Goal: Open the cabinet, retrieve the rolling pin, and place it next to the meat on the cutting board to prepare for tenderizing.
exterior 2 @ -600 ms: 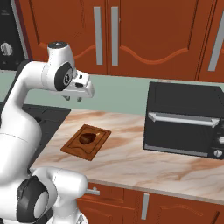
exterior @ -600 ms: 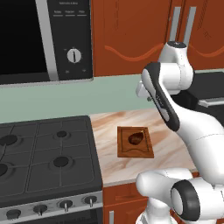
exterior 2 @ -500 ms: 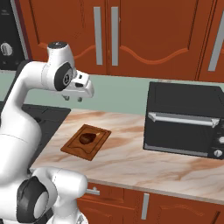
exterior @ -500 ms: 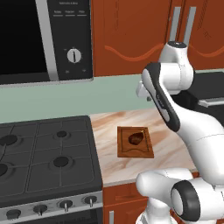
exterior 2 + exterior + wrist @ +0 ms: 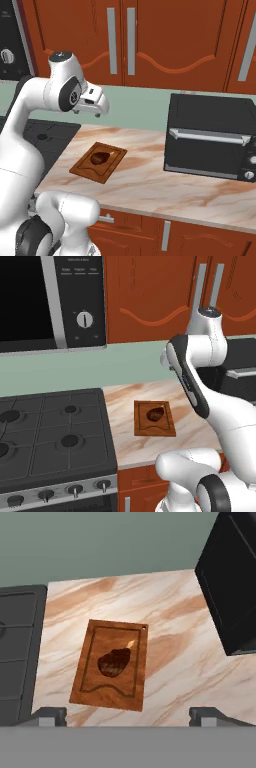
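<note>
To the left of the jaws (image 5: 128, 714), the dark stove (image 5: 17, 647) is seen lying along the edge of the marbled counter (image 5: 185, 662). Directly below and just ahead of the jaws, between their two tips, the cutting board (image 5: 111, 664) is laid flat on the counter, and the meat (image 5: 113, 662) is set near the middle of it, well inside the grooved rim. The jaws are spread wide, one tip at each side of the hand view, and nothing is held between them. To the right of the jaws, a black toaster oven (image 5: 230, 582) is stood on the counter, apart from the board. Above and behind the raised hand, the cabinet (image 5: 125, 42) is seen with both doors shut.
</note>
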Robot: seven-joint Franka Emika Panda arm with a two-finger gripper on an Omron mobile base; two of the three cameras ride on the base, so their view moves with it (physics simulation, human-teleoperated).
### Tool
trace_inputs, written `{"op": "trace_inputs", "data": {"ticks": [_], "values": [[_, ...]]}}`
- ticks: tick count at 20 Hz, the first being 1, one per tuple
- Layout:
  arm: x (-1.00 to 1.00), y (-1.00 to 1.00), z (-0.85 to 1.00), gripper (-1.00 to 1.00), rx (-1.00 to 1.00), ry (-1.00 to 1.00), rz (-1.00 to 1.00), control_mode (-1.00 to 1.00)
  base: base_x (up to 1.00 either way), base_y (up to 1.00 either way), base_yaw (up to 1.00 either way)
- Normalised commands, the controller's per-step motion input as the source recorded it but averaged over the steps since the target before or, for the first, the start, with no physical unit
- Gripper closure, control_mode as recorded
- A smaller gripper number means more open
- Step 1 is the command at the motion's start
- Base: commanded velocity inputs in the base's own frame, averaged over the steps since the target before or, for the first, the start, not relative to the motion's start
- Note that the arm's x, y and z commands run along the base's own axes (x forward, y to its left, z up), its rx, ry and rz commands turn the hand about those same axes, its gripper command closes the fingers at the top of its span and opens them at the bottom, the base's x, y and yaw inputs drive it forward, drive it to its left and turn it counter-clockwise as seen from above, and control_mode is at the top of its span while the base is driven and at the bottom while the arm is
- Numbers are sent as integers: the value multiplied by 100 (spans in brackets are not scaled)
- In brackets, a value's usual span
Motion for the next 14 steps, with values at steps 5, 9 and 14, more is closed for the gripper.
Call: {"op": "trace_inputs", "data": {"ticks": [5,9,14], "values": [[-57,-35,22,-100,0,-32,-19,-100,0,0,0],[-52,-29,43,-100,0,-30,-10,-100,0,0,0],[-50,-30,52,-100,0,-30,0,-100,0,0,0]]}}
